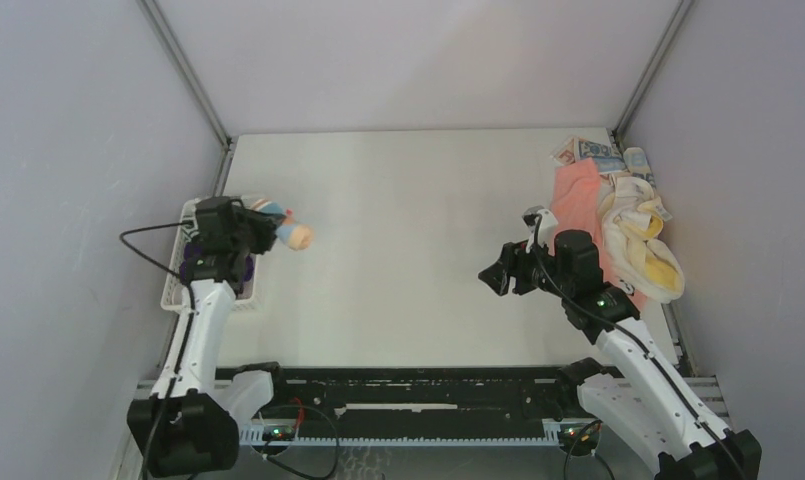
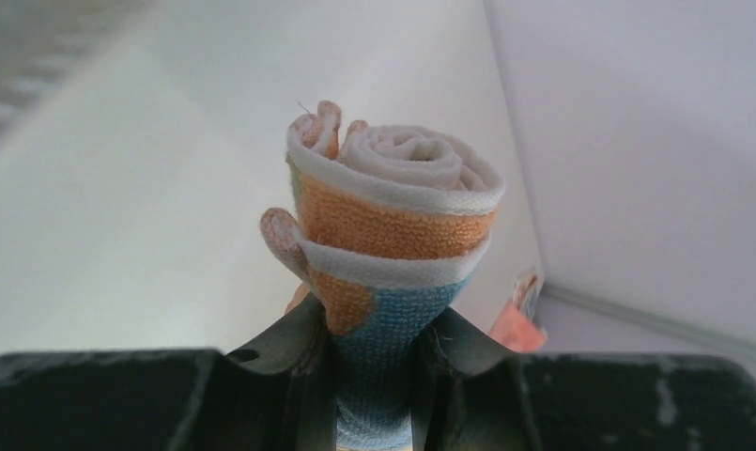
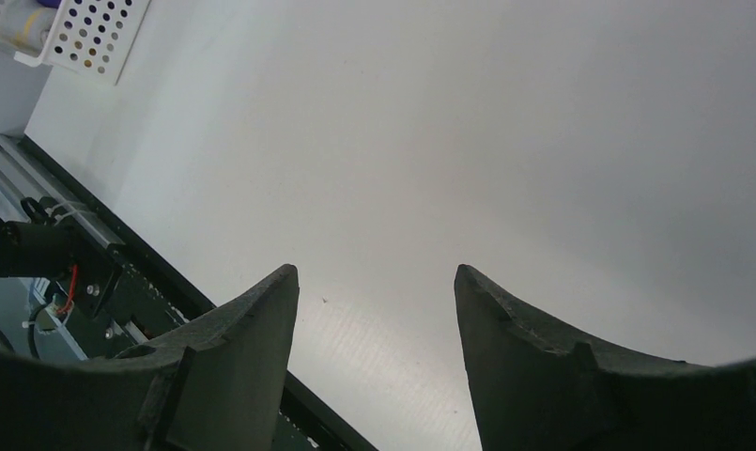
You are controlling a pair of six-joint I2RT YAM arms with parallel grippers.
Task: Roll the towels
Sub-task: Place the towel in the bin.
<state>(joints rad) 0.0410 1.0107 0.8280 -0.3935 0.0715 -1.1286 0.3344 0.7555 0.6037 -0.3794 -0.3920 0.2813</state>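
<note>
I see my left gripper [image 2: 374, 346] pinching a rolled towel [image 2: 393, 216], blue with orange patches, its spiral end facing the camera. Beyond it are the white table [image 2: 120, 235] and a distant, blurred pink towel [image 2: 519, 326].

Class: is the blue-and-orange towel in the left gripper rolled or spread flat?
Rolled. The towel shows a spiral of layers at its end, pinched in the left gripper.
</note>
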